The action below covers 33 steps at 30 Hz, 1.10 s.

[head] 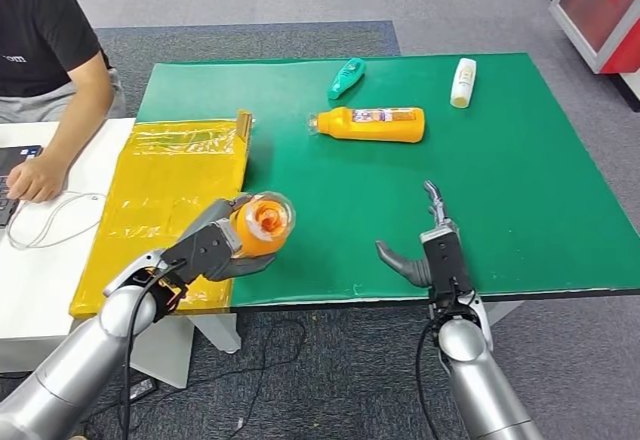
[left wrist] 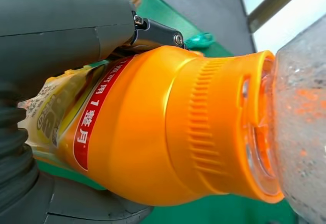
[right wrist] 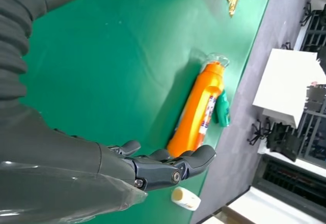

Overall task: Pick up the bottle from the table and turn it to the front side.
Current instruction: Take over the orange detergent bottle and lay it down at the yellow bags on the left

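My left hand (head: pixel 207 248) grips an orange bottle (head: pixel 260 225) with a clear cap, held above the near left part of the green table (head: pixel 528 190), cap end pointing up toward the head camera. The left wrist view shows the orange bottle (left wrist: pixel 154 132) close up, its red label strip facing the camera and my left hand (left wrist: pixel 65 25) wrapped around its body. A second orange bottle (head: pixel 373 124) lies on its side at the far middle; it also appears as the second orange bottle (right wrist: pixel 198 109) in the right wrist view. My right hand (head: pixel 430 250) hovers open near the front edge, holding nothing; right hand (right wrist: pixel 154 165).
A teal bottle (head: pixel 346 78) and a small white bottle (head: pixel 463 82) lie at the table's far side. A yellow foil bag (head: pixel 173 190) covers the left end. A person (head: pixel 45 60) sits at a white desk to the left with a laptop and cable.
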Each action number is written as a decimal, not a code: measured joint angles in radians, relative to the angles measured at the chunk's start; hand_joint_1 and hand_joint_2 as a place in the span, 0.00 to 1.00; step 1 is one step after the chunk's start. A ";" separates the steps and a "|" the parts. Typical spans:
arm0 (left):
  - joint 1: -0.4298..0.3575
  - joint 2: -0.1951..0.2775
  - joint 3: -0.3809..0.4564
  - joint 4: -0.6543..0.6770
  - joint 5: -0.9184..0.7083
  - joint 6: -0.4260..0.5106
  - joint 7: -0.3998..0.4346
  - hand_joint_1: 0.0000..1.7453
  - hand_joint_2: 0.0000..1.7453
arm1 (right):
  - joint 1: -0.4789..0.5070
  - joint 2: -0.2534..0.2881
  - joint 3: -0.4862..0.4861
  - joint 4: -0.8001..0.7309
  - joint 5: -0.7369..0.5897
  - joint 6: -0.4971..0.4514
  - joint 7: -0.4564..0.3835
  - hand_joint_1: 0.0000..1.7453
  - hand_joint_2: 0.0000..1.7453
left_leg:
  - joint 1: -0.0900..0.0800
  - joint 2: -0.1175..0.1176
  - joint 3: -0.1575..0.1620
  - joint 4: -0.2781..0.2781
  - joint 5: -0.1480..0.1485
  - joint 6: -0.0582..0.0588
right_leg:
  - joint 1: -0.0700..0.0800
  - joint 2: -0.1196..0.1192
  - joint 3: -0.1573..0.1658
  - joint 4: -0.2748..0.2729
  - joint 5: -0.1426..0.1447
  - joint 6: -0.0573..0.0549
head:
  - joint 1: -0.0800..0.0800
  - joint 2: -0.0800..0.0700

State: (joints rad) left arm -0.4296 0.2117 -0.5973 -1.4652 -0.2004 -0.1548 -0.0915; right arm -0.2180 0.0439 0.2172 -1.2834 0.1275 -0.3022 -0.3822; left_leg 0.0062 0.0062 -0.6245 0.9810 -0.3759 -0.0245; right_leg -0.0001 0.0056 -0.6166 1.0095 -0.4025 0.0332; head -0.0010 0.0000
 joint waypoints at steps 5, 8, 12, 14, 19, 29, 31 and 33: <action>0.024 0.026 0.009 0.018 -0.041 0.008 0.018 1.00 1.00 | 0.026 0.000 -0.023 0.000 -0.011 0.007 0.000 0.00 1.00 | 0.000 0.000 0.000 0.000 0.000 0.000 | 0.000 0.000 0.000 0.000 0.000 0.000 | 0.000 0.000; 0.035 0.042 0.017 0.024 -0.066 0.015 0.025 1.00 1.00 | 0.047 0.000 -0.039 0.000 -0.013 0.010 0.000 0.00 1.00 | 0.000 0.000 0.000 0.000 0.000 0.000 | 0.000 0.000 0.000 0.000 0.000 0.000 | 0.000 0.000; 0.045 0.065 0.030 0.024 -0.131 0.031 0.015 1.00 1.00 | 0.081 0.000 -0.053 0.000 -0.014 0.017 0.000 0.00 1.00 | 0.000 0.000 0.000 0.000 0.000 0.000 | 0.000 0.000 0.000 0.000 0.000 0.000 | 0.000 0.000; 0.048 0.076 0.035 0.024 -0.173 0.044 0.007 1.00 1.00 | 0.100 0.000 -0.057 -0.001 -0.014 0.022 0.000 0.00 1.00 | 0.000 0.000 0.000 0.000 0.000 0.000 | 0.000 0.000 0.000 0.000 0.000 0.000 | 0.000 0.000; 0.062 0.098 0.057 0.024 -0.254 0.076 -0.003 1.00 1.00 | 0.157 0.003 -0.064 -0.008 -0.011 0.032 0.001 0.00 1.00 | 0.000 0.000 0.000 0.000 0.000 0.000 | 0.000 0.000 0.000 0.000 0.000 0.000 | 0.000 0.000; 0.094 0.115 0.098 0.024 -0.331 0.114 -0.009 1.00 1.00 | 0.232 0.017 -0.065 -0.033 0.007 0.050 0.008 0.00 1.00 | 0.000 0.000 -0.001 0.000 0.000 0.000 | 0.000 0.000 0.000 0.000 0.000 0.000 | 0.000 0.000; 0.097 0.115 0.102 0.025 -0.339 0.121 -0.009 1.00 1.00 | 0.237 0.019 -0.065 -0.035 0.008 0.052 0.009 0.00 1.00 | 0.000 0.000 -0.001 0.000 0.000 0.000 | 0.000 0.000 0.000 0.000 0.000 0.000 | 0.000 0.000; 0.102 0.113 0.106 0.027 -0.360 0.139 -0.010 1.00 1.00 | 0.240 0.020 -0.064 -0.037 0.013 0.057 0.011 0.00 1.00 | 0.000 0.000 -0.001 0.000 0.000 0.000 | 0.000 0.000 -0.001 0.000 0.000 0.000 | 0.000 0.000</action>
State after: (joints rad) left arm -0.3278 0.3251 -0.4917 -1.4382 -0.5601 -0.0153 -0.1017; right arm 0.0217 0.0642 0.1534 -1.3201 0.1408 -0.2453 -0.3711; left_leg 0.0061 0.0062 -0.6252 0.9809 -0.3761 -0.0245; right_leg -0.0001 0.0056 -0.6172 1.0091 -0.4027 0.0330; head -0.0010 0.0000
